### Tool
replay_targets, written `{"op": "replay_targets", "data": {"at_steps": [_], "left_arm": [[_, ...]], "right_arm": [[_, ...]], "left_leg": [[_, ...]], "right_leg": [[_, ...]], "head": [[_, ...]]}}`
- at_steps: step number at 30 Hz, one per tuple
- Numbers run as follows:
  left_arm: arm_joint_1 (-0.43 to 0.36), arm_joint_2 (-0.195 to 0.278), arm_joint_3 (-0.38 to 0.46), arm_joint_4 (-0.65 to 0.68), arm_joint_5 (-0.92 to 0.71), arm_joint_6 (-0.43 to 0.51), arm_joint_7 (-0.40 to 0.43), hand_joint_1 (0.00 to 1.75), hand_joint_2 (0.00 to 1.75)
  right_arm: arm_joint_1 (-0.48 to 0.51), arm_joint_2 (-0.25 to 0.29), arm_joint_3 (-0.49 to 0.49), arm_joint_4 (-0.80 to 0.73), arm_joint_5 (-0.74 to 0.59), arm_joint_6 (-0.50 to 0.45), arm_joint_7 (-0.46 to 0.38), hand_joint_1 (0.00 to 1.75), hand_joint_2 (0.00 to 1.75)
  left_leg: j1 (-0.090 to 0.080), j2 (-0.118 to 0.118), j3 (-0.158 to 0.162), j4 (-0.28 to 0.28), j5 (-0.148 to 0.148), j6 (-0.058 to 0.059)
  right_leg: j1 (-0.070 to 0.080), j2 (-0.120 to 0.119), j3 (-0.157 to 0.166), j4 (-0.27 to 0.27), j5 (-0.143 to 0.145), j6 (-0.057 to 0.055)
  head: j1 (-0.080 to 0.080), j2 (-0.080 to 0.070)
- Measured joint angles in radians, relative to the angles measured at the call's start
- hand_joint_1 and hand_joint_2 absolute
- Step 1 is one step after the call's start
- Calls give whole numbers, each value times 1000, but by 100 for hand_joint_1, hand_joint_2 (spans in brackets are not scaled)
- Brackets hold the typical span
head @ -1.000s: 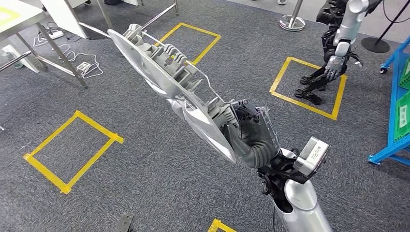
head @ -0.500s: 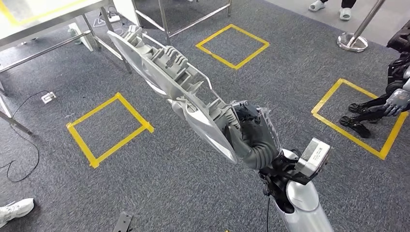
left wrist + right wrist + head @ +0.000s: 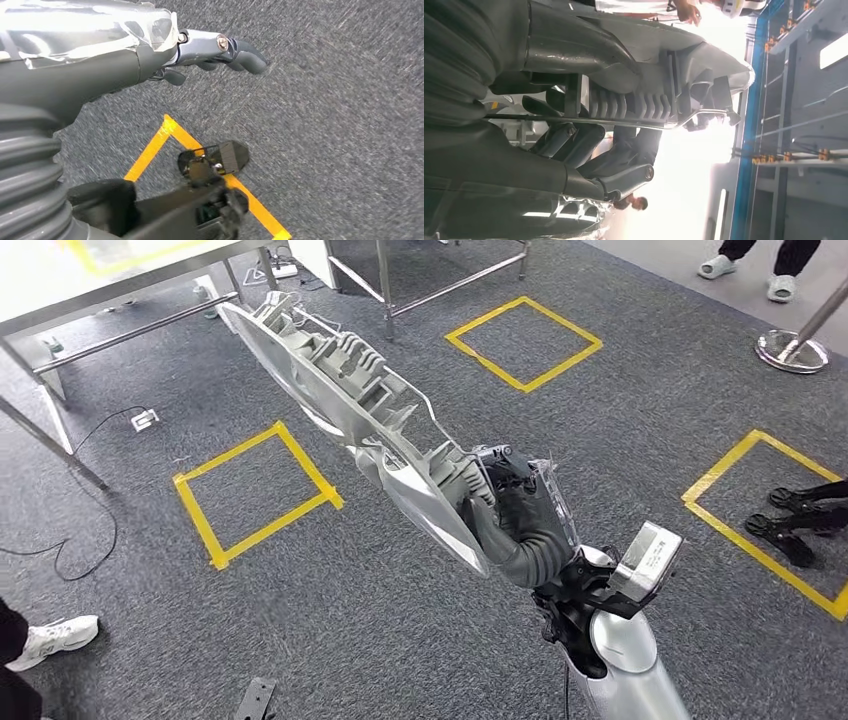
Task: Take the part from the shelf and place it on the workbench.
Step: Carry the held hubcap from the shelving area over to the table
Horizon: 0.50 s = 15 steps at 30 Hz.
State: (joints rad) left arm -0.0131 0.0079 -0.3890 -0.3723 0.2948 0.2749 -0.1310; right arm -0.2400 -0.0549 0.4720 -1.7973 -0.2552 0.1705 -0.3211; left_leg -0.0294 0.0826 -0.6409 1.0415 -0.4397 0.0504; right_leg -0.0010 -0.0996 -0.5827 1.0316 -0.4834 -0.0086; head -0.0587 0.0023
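The right hand point(image 3: 515, 515) is wrapped around the lower end of a long grey moulded plastic part point(image 3: 345, 400), its dark fingers point(image 3: 574, 140) seen in the right wrist view curled around a ribbed section and a thin metal rod of that part. The part is held out in front of the robot, slanting up and away from the hand, high above the grey carpet floor point(image 3: 400, 640) and its yellow tape squares point(image 3: 255, 490). The left hand point(image 3: 220, 50) is seen hanging over the carpet with its fingers loosely curled and nothing in them. A metal-legged bench point(image 3: 110, 280) with a pale top lies ahead toward the upper left corner of the head view, well apart from the part, so the carrying step is judged to be under way and the placing not yet begun. Since the part is gripped at one end only, its long free end could be expected to swing or sag, and the grip could be twisted loose. The far tip could also be knocked against the bench legs or frame during the approach. A person's shoe point(image 3: 50, 638) and a loose cable point(image 3: 90, 510) lie on the floor near the route, and could be stepped on. No brand, label or writing can be read on the part or the robot.
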Motion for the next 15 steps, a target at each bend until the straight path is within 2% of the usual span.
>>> {"op": "replay_targets", "data": {"at_steps": [2, 3, 5, 6, 7, 8, 9, 10, 11, 12, 13, 14, 15], "left_arm": [[1, 1, 0, -1, -1, -1, 2, 0, 175], [3, 1, 0, -2, -1, -1, 3, 0, 175], [4, 0, 0, -3, -2, -2, 4, 0, 175], [2, -1, 0, -4, -3, -3, 5, 0, 175], [-1, -2, 0, -5, -3, -3, 5, 0, 175], [-3, -4, 0, -5, -3, -4, 5, 0, 175], [-3, -5, 0, -5, -3, -4, 6, 0, 175], [-1, -7, 0, -5, -3, -4, 6, 0, 175], [0, -7, 0, -5, -2, -4, 6, 0, 175], [1, -7, 0, -5, -2, -5, 6, 0, 175], [0, -6, 0, -5, -1, -5, 6, 0, 175], [1, -6, 0, -5, 1, -6, 6, 0, 175], [2, -5, 0, -5, 2, -6, 6, 0, 175]], "right_arm": [[0, 1, -1, 0, 0, 1, 0, 175, 175], [0, 1, -2, 0, 0, 1, 0, 175, 175], [-1, -1, -6, 0, -1, 2, -1, 175, 175], [0, -2, -9, 0, -2, 2, -2, 175, 175], [1, -4, -11, 0, -2, 2, -2, 175, 175], [4, -6, -13, 0, -2, 2, -2, 175, 175], [7, -7, -14, 0, -2, 2, -2, 175, 175], [9, -9, -14, 0, -2, 2, -1, 175, 175], [10, -10, -14, 0, -2, 2, -1, 175, 175], [10, -10, -14, 0, -2, 2, -1, 175, 175], [10, -10, -14, 0, -2, 2, -1, 175, 175], [10, -10, -14, 1, -2, 2, -1, 175, 175], [10, -9, -14, 1, -2, 3, -1, 175, 175]], "left_leg": [[0, -25, 8, -15, 4, 5], [3, -39, 20, -30, 10, 6], [14, -66, 46, -58, 23, 9], [17, -80, 50, -64, 25, 9], [20, -94, 51, -65, 25, 11], [23, -110, 52, -64, 24, 11], [25, -128, 54, -64, 22, 9], [28, -145, 56, -62, 20, 6], [32, -162, 58, -59, 16, 0], [36, -178, 58, -52, 10, -8], [37, -193, 53, -39, 1, -16], [38, -206, 47, -28, -6, -24], [38, -217, 39, -19, -12, -31]], "right_leg": [[3, -22, 5, -7, -4, 7], [3, -17, 8, -6, -7, 11], [2, 28, -12, 44, -30, 11], [-4, 59, -37, 98, -50, 9], [-7, 77, -75, 168, -74, 8], [-9, 86, -110, 227, -90, 9], [-12, 91, -134, 260, -92, 16], [-16, 94, -140, 254, -78, 28], [-22, 100, -124, 205, -48, 43], [-30, 119, -98, 134, -12, 59], [-38, 142, -72, 70, 16, 68], [-43, 159, -55, 27, 34, 69], [-45, 170, -47, 7, 39, 63]], "head": [[-1, 0], [0, 0], [2, 0], [4, 0], [4, 0], [5, 0], [5, 0], [5, 0], [5, 0], [5, 0], [7, 0], [8, 0], [8, 0]]}}
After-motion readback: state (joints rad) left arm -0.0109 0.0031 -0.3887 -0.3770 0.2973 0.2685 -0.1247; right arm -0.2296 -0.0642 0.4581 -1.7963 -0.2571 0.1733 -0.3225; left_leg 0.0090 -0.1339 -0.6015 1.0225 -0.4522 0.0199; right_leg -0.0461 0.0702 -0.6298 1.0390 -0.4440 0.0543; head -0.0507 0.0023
